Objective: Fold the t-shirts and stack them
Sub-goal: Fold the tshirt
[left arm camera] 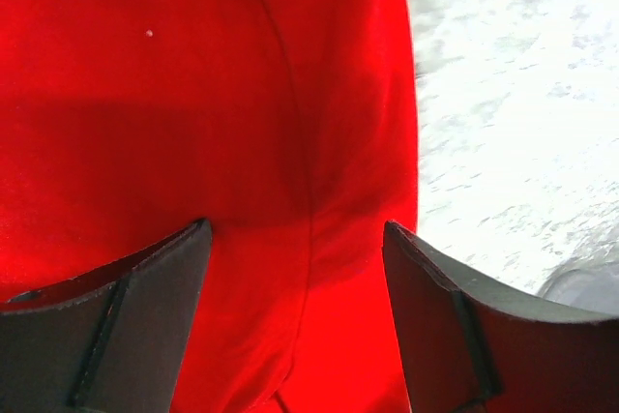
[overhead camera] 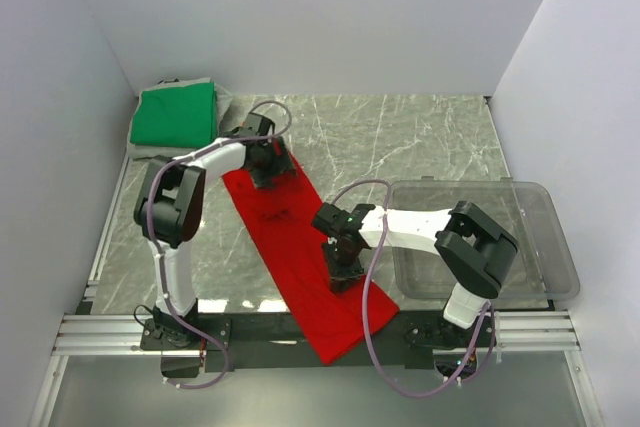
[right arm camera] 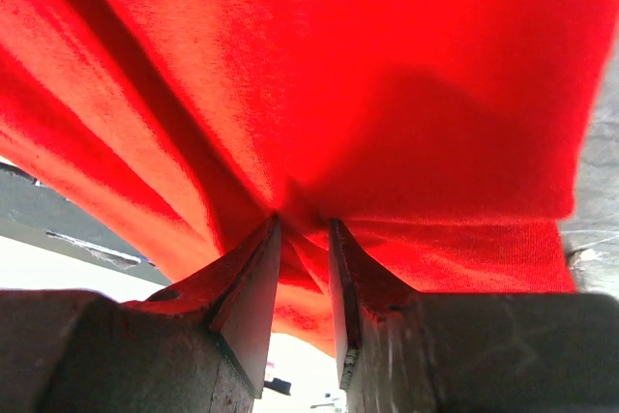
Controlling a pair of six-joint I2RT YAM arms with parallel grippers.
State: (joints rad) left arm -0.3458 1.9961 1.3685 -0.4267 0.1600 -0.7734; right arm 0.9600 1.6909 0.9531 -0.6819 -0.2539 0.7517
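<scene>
Top external: red shirt (overhead camera: pixel 300 247), one long strip laid diagonally on table (overhead camera: pixel 400 137), near end over the front edge. Green shirt (overhead camera: pixel 175 114), folded, far left corner. Bin (overhead camera: pixel 470 184), right side. Left gripper (overhead camera: pixel 270 173) at the strip's far end, jaws apart over cloth. Right gripper (overhead camera: pixel 343 272) near the strip's near end, pinching a fold of red shirt.

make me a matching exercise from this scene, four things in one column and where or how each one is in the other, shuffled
Column A
1. bright red cloth t-shirt
2. bright green cloth t-shirt
3. clear plastic bin
4. right arm's fingers

Column B
a. folded, in the far left corner
b. pinching red cloth
c. on the right side
d. long strip lying diagonally across the middle

Pairs: 1-d, 2-a, 3-c, 4-b
</scene>
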